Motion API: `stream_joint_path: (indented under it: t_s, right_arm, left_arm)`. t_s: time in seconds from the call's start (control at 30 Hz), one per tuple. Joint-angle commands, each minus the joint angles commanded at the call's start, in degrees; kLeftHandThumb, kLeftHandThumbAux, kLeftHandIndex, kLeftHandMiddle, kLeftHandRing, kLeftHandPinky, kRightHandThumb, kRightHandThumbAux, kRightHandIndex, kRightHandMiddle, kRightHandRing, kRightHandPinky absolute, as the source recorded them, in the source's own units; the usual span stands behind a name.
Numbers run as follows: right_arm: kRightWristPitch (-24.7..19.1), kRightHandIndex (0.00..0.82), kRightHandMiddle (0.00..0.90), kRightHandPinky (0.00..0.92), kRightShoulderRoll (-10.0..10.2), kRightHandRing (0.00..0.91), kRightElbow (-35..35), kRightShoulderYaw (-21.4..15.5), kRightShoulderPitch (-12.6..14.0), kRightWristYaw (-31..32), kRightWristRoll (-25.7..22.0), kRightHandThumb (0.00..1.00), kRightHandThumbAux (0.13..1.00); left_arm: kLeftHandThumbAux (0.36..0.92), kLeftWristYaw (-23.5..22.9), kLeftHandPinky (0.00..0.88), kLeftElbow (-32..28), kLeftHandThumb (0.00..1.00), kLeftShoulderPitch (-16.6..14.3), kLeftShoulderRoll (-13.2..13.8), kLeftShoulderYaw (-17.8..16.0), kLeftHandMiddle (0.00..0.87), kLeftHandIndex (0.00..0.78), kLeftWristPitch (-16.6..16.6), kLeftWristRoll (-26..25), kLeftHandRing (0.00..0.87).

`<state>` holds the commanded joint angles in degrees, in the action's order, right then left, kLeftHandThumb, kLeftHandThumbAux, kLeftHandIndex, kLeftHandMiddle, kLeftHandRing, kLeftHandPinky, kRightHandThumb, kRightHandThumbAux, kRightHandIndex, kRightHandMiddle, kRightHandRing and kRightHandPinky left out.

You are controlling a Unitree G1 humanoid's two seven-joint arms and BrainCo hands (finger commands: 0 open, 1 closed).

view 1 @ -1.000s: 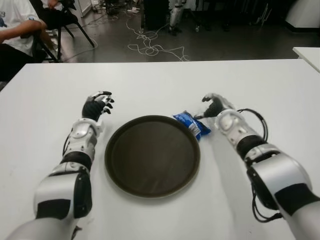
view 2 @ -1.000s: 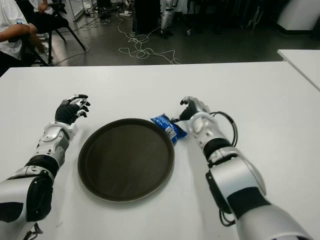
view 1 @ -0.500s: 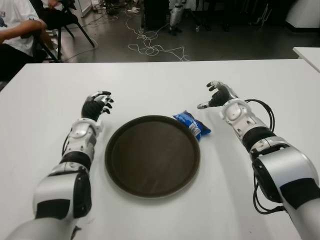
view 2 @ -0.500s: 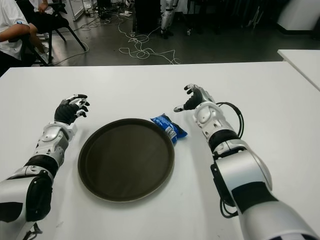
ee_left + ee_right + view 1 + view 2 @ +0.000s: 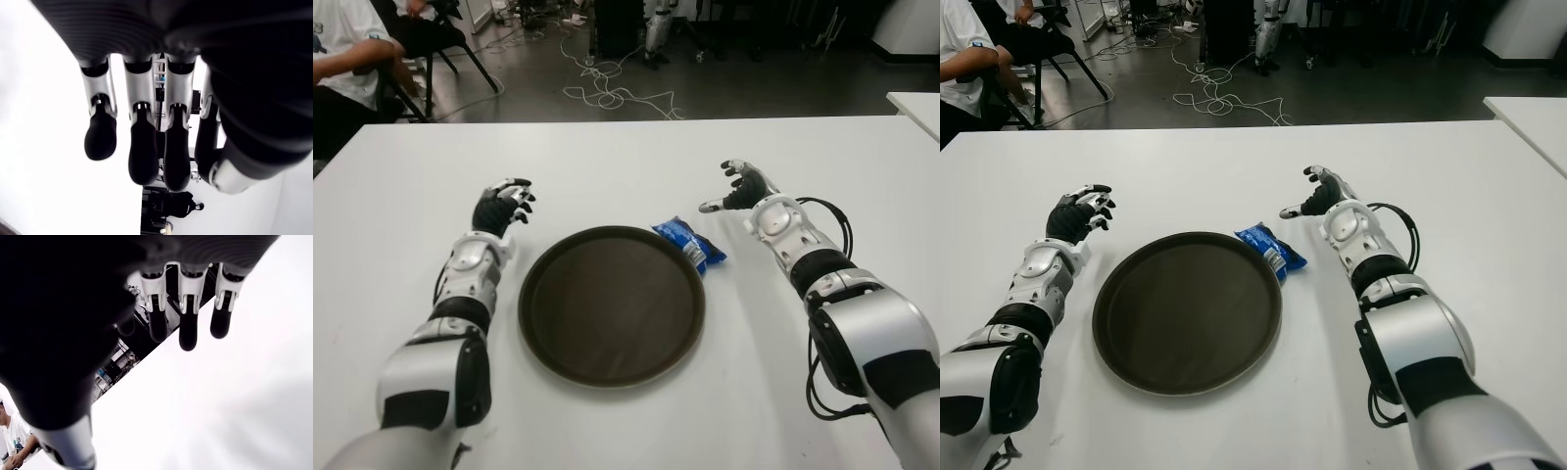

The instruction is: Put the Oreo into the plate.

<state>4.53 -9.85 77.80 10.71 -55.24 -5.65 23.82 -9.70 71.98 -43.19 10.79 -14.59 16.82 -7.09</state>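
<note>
Currently Oreo pack (image 5: 689, 244) sits on the bench (image 5: 626, 166) touching the plate (image 5: 612, 305) rim, right hand (image 5: 741, 188) released beyond it, left hand (image 5: 501, 206) idle, empty; sloppy grasp could shove it away.

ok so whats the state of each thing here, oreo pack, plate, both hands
Oreo pack: sealed, lying on the table against the plate's right rim, not in it.
Plate: upright, nothing in it.
Right hand: open, holds nothing, beyond and right of the pack.
Left hand: open, holds nothing, left of the plate.
</note>
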Motion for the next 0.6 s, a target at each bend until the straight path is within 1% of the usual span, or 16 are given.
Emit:
stream_joint_path:
  t_s: [0.17,0.37,0.6]
  right_arm:
    - [-0.1,0.177,0.183,0.248,0.3,0.201,0.0,-2.0,0.1,0.2,-1.8,0.000,0.841]
    - [0.0,0.165,0.176,0.225,0.5,0.197,-0.3,-2.2,-0.3,-0.3,-2.1,0.000,0.830]
    - [-0.3,0.167,0.176,0.221,0.7,0.192,-0.4,-1.4,-0.9,1.1,-1.5,0.000,0.828]
  left_arm:
    - [0.718,0.1,0.675,0.2,0.695,-0.1,0.1,-0.1,0.576,0.424,-0.1,0.0,0.621]
    - [0.717,0.2,0.675,0.2,0.696,-0.1,0.1,0.0,0.580,0.424,0.0,0.1,0.623]
    - [0.717,0.2,0.671,0.2,0.696,-0.1,0.2,0.0,0.584,0.425,-0.1,0.1,0.624]
